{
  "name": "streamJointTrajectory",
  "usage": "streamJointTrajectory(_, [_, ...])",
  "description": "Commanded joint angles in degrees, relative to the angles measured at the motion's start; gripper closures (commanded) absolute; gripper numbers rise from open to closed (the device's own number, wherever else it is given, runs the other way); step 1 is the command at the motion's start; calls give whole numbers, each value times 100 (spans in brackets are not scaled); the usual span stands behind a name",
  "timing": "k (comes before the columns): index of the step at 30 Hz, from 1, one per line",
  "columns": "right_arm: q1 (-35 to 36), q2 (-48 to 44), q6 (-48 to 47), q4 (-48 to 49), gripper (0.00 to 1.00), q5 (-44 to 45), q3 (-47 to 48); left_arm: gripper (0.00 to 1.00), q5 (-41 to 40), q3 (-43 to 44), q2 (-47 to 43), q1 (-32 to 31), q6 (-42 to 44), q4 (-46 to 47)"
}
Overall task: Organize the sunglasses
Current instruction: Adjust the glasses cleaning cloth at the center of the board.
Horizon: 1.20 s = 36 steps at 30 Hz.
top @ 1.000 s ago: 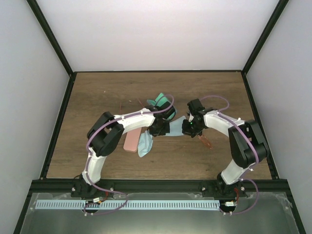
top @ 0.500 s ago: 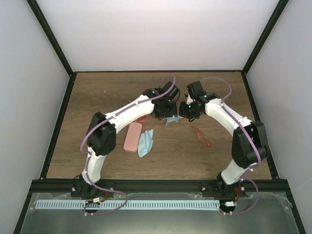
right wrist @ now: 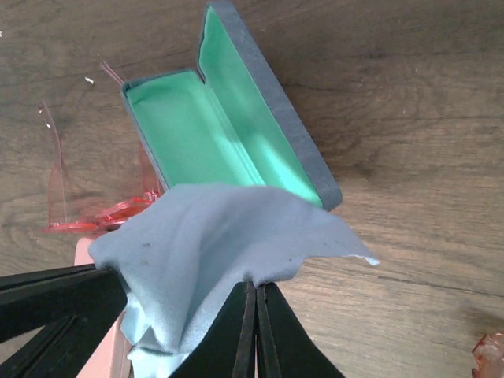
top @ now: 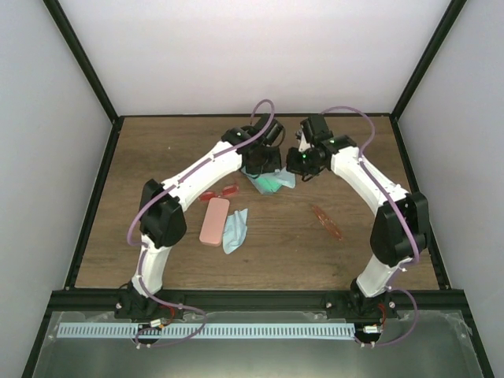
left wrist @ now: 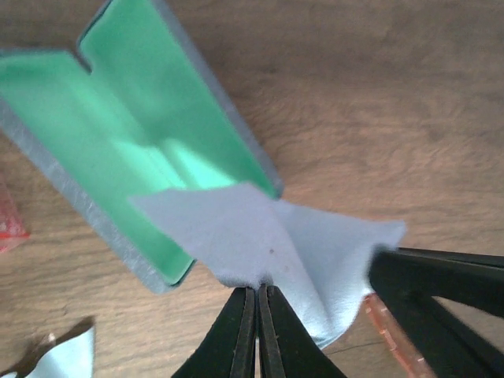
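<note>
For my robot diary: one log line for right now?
left pincer: shut on cloth | right pincer: shut on cloth | cloth: over open case | red pair, orange pair: on table

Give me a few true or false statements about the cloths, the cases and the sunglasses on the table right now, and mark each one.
1. The left gripper and the right gripper both pinch the same light blue cloth. True.
2. The grey case is closed. False: it lies open, with its green lining showing.
3. One pair of sunglasses sits inside the open case. False: the reddish pair and the orange-red pair both lie on the table.
4. A second light blue cloth lies beside the pink case. True.
</note>
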Motion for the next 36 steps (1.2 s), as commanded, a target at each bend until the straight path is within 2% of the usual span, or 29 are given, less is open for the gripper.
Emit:
streamJointTrajectory(1, [37,-382,5,-4,99,-97,-531,96,21,-841,-405,-16,3,58])
streamJointTrajectory(10, [37,-1102,212,275,99,-213,-1992,96,229,-2651,-1096,-147,-233,732])
streamJointTrajectory(20, [72,-1482,309,348,99,-278,-2636,96,444,-3053,-1021,-546,-325,899])
streamJointTrajectory(30, [126,-1673,423,556,99,-316,-3386,96,621,-4051,-1158,-560,-380,1233])
streamJointTrajectory(36, [133,-1751,446,619,99,-322,-3690,96,786,-4260,-1044,-573,-320,1266])
